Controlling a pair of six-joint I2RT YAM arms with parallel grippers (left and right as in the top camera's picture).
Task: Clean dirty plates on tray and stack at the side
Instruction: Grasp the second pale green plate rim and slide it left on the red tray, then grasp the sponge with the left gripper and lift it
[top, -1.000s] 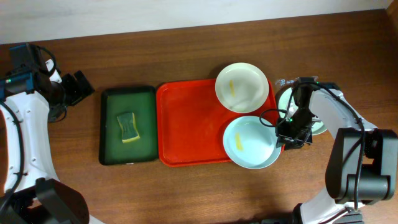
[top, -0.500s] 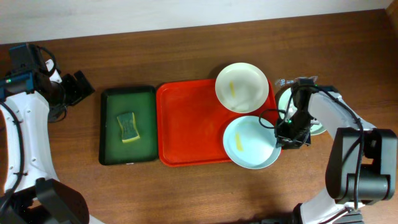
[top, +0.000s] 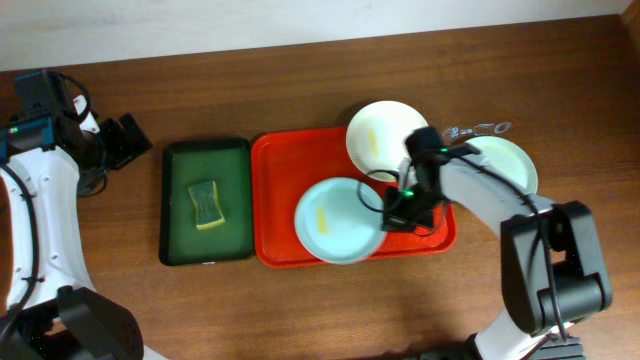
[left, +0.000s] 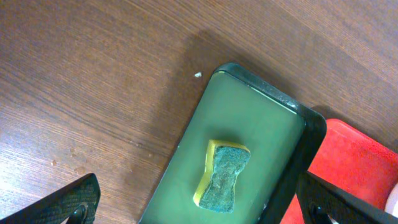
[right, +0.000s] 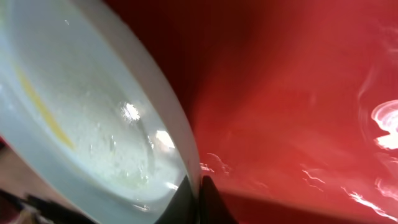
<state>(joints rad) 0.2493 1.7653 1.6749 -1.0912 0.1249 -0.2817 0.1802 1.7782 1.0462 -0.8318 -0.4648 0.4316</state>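
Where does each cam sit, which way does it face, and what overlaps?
Overhead: fixed above the table, facing straight down; both arms show, left gripper beside the green tray, right gripper at the blue plate.
Left wrist: above the green tray, facing down at the sponge; its open fingers frame the bottom corners.
Right wrist: low over the red tray, close on the blue plate's rim; its fingers pinch that rim.
Shared: overhead and left wrist see the sponge; overhead and right wrist the blue plate.

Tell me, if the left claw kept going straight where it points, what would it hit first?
Probably the sponge in the dark green tray: the open left claw faces it, though depth is hard to judge.
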